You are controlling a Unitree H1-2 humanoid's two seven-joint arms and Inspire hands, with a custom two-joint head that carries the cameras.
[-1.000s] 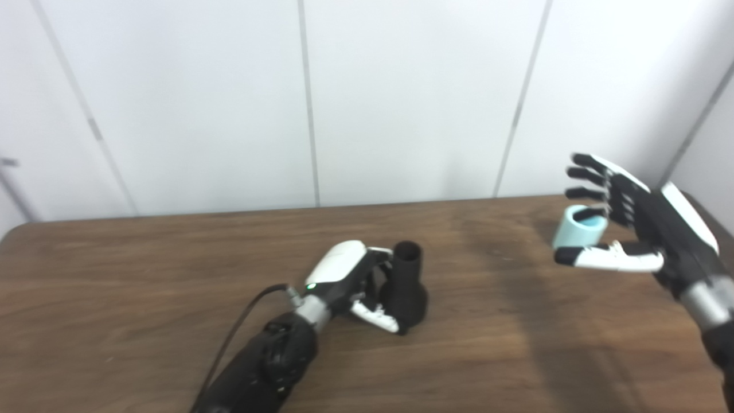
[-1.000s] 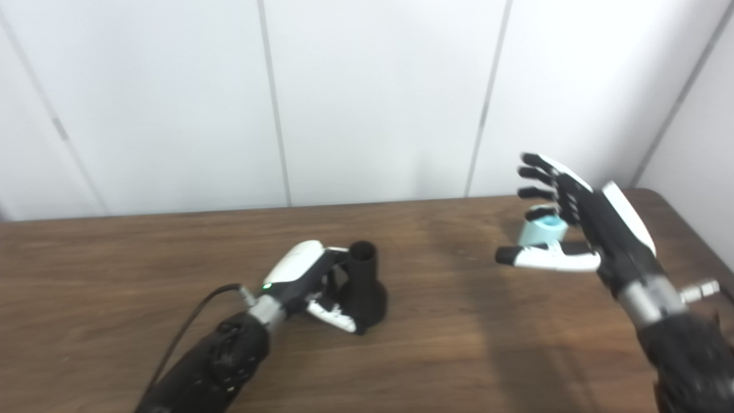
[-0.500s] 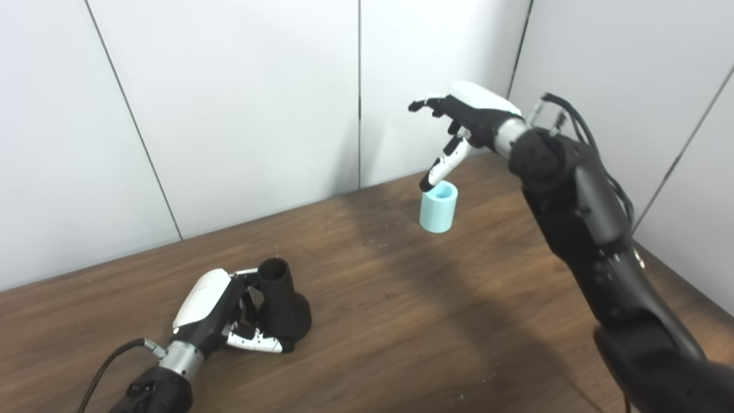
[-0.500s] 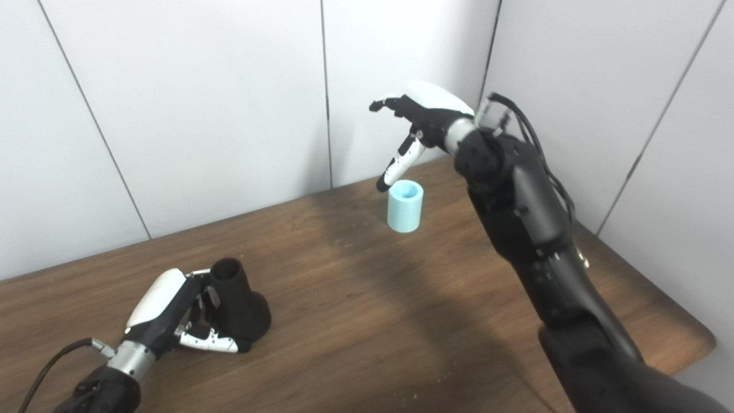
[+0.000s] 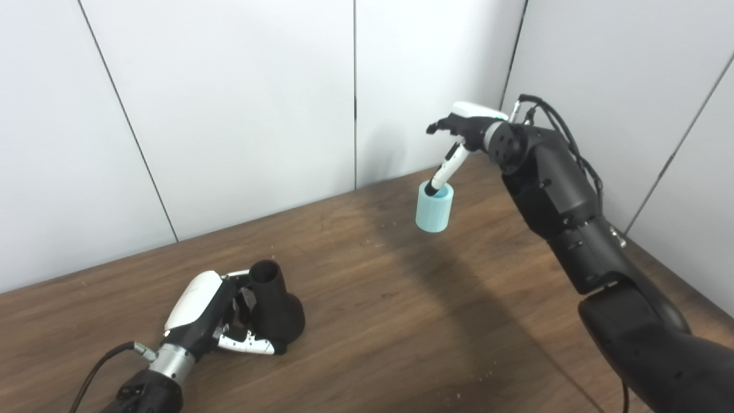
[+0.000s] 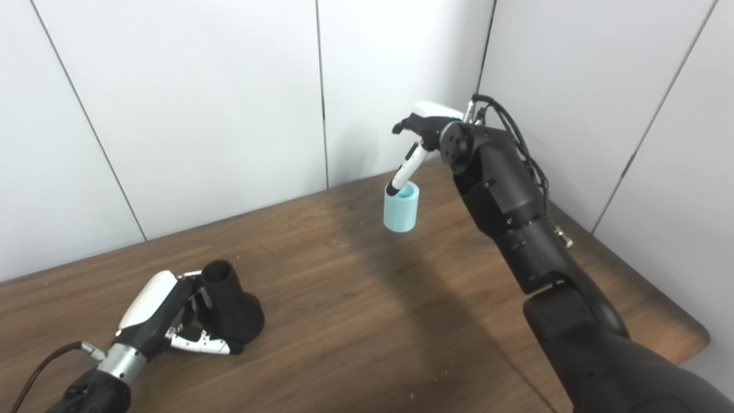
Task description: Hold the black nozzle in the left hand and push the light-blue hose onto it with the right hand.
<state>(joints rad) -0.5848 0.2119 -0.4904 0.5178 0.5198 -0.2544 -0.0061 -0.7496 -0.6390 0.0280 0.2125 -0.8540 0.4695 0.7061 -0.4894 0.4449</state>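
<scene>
Your left robot hand (image 5: 209, 312) lies low at the near left of the tabletop (image 5: 401, 321), its fingers (image 5: 243, 295) and thumb wrapped around the nozzle (image 5: 275, 310). The nozzle stands upright on its wide base, narrow open end up.

Your right robot hand (image 5: 464, 129) reaches to the far right corner, above the hose (image 5: 434, 207). The hose is a short light-blue tube, standing upright, well apart from the nozzle. The thumb points down with its dark tip at the hose's upper rim; the fingers are spread above and close on nothing, so this robot hand is open.

Left eye view: the thumb tip overlaps the rim's left side, and you cannot tell whether it sits inside the opening or just in front of it.

Right eye view: the hose's (image 6: 401, 209) open top is clearer, and the tip appears to touch the rim. This view also shows the rounded right corner of the tabletop, which the other crops.
</scene>
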